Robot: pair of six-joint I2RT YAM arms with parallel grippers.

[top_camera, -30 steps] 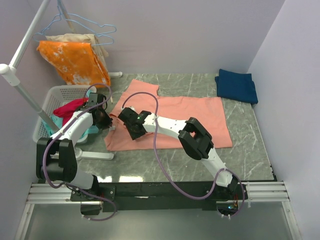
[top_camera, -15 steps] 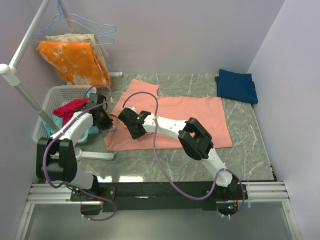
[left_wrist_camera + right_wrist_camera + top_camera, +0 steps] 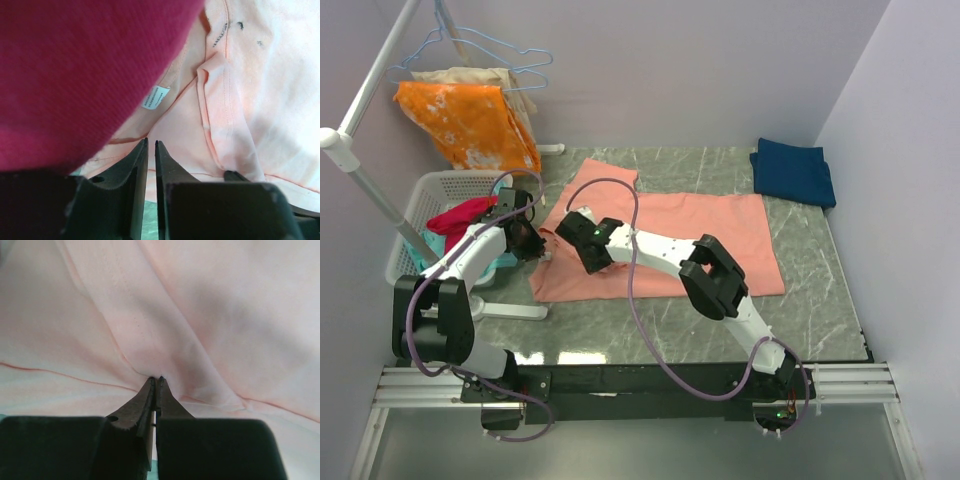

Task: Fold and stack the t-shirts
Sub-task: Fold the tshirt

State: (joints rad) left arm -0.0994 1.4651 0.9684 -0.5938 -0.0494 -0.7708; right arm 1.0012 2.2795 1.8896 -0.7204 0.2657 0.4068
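Pink shirt (image 3: 720,235) lay flat on the table (image 3: 820,300), navy shirt (image 3: 793,170) folded at the far right corner. Right gripper (image 3: 156,378) was closed, pinching a thin ridge of pink cloth. Left gripper (image 3: 151,141) was nearly closed, grip unclear. Risks: the thin pinch could slip, and the red garment (image 3: 75,65) could snag the left gripper.

Bright, even light; salmon-pink t-shirt (image 3: 200,315) washed pale and soft in wrist views.

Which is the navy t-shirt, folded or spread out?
Folded: the navy t-shirt shows as a small, thick rectangle, with no sleeves sticking out.
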